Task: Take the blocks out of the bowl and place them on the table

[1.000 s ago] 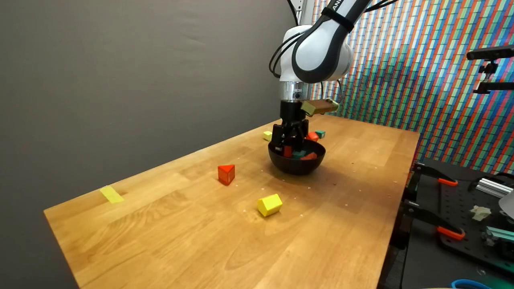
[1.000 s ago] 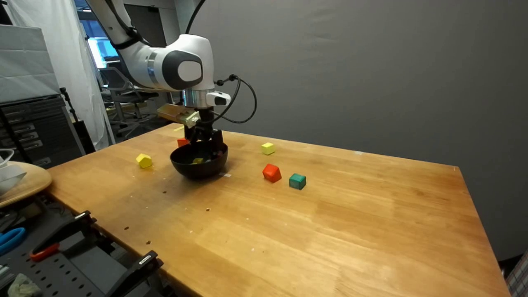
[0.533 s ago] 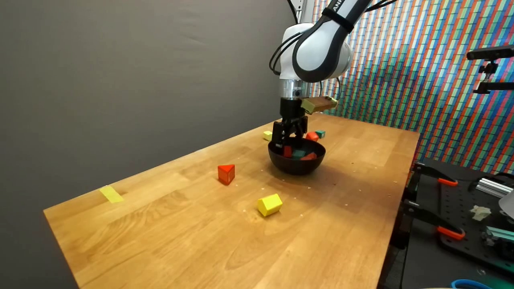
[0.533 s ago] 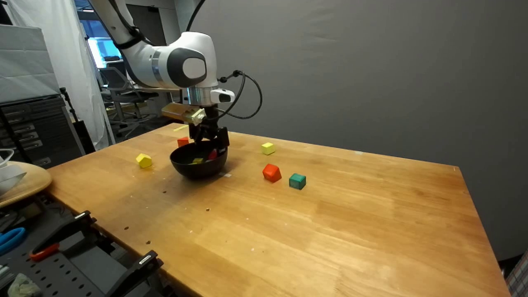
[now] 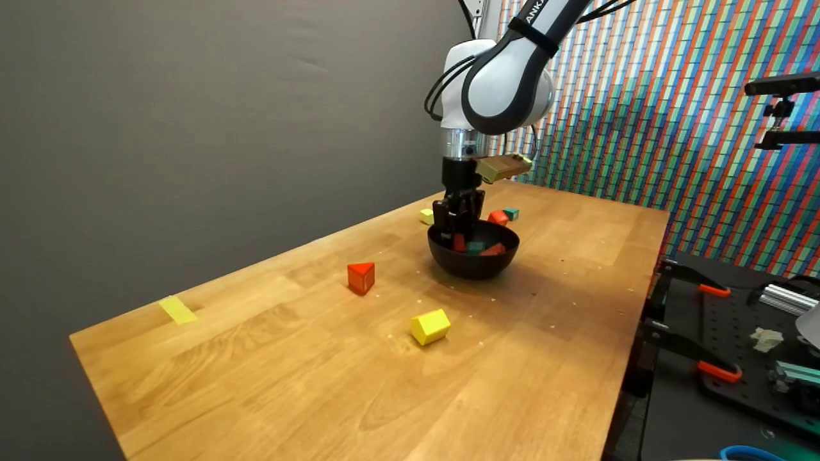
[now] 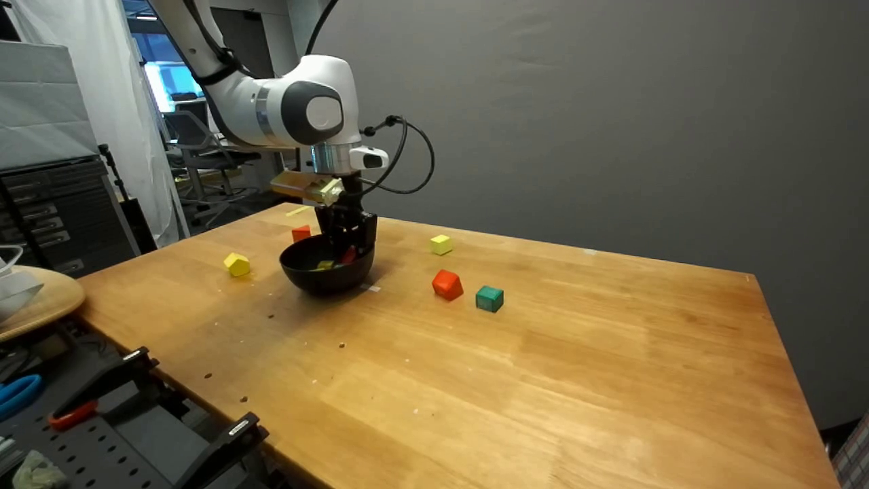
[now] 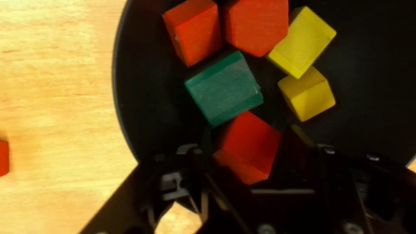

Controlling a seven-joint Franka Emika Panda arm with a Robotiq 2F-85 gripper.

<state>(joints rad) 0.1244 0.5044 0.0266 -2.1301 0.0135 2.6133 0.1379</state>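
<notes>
Black bowl (image 5: 473, 266): upright on the wood-grain table (image 5: 307, 384); from the wrist view I count six blocks inside.
Franka arm (image 5: 509, 89): above the bowl, wrist directed downward in both exterior views.
Robotiq gripper (image 7: 251, 140): I have its tips inside the bowl, on the side toward the grey backdrop (image 6: 611, 136). The fingers (image 7: 191, 162) stand apart, one on each side of a red block (image 7: 252, 148); I cannot tell whether they press on it.
Green block (image 7: 224, 89): in the bowl, just beside the red block.
Red-orange block (image 7: 200, 37): in the bowl, next to a five-sided red-orange block (image 7: 260, 26) that runs off the top of my wrist view.
Upper yellow block (image 7: 304, 42): in the bowl, partly covering a lower yellow block (image 7: 310, 96) as I see it; contact between them not confirmed.
Tabletop, one side of bowl: red triangular prism (image 5: 360, 279) and yellow five-sided prism (image 5: 430, 327), apart from each other and from the bowl.
Tabletop, other side: red many-sided block (image 6: 447, 285) near a teal block (image 6: 489, 299); small yellow block (image 6: 441, 244) nearer the backdrop.
Pale-yellow strip (image 5: 178, 309): flat on the table, close to its edge.
Orange-tipped clamps (image 5: 688, 275): two, beside the table's long edge.
</notes>
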